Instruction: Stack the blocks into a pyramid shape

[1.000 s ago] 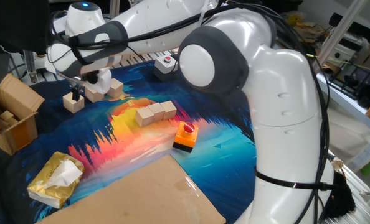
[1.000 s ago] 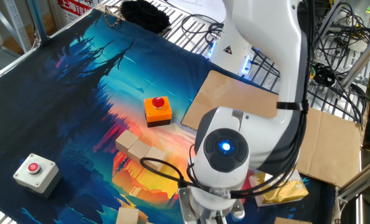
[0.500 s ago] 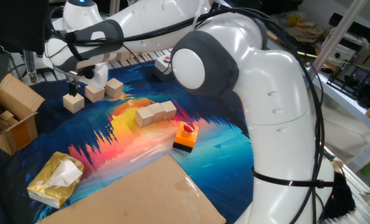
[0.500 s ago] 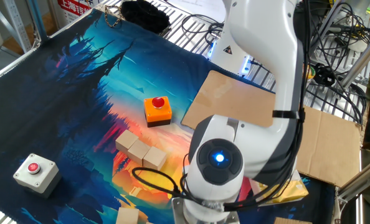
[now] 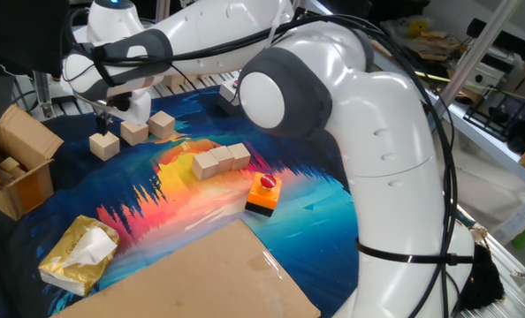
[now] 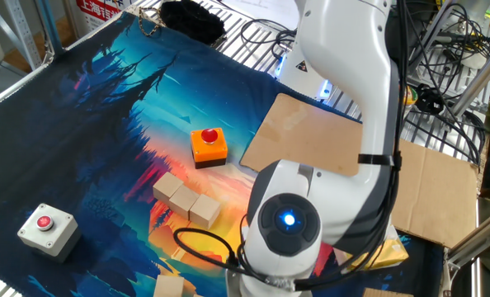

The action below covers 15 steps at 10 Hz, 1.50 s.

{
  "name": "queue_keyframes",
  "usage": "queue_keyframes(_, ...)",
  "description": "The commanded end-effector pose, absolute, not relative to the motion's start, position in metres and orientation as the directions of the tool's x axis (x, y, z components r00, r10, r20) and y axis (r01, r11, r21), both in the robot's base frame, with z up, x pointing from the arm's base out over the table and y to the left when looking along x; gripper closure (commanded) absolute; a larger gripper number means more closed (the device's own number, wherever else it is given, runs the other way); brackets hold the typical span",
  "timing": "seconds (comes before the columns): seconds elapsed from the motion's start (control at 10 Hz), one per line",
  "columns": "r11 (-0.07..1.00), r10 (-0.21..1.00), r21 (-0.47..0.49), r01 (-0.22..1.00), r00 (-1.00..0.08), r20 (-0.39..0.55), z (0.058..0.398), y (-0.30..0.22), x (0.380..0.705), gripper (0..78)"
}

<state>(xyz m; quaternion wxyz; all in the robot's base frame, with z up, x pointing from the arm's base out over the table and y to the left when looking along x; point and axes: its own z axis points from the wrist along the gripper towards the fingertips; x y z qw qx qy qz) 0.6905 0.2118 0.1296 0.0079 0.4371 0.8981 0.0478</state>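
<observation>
So the blocks: three of them (image 5: 219, 160) sit touching in a row mid-mat, which looks like the pyramid's base already laid. Three more are loose near the far corner, one (image 5: 104, 145) on its own and two (image 5: 148, 128) side by side. The tool (image 5: 114, 108) hangs just above those loose ones, but its fingers are shut and not clenched on anything. My guess is it's on the pick-a-second-layer-block step, so next it needs to drop squarely over one loose cube and carry it onto the seam of the row. No readable writing anywhere on the counter, just red marks on a sign (image 6: 101, 10) I can't make out
</observation>
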Motion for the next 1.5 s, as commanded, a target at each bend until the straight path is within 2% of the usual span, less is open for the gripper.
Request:
queue_keyframes(0.1,0.584,0.809,0.08,0.808,-0.587,0.014,0.1262,0.2134,0.6966,76.4)
queue_keyframes(0.8,0.52,0.854,0.052,0.852,-0.521,0.0,0.1251,0.2131,0.6981,76.4)
queue_keyframes(0.9,0.52,0.854,0.052,0.852,-0.521,0.0,0.1251,0.2131,0.6981,0.1)
queue_keyframes(1.5,0.52,0.854,0.052,0.852,-0.521,0.0,0.1251,0.2131,0.6981,0.1)
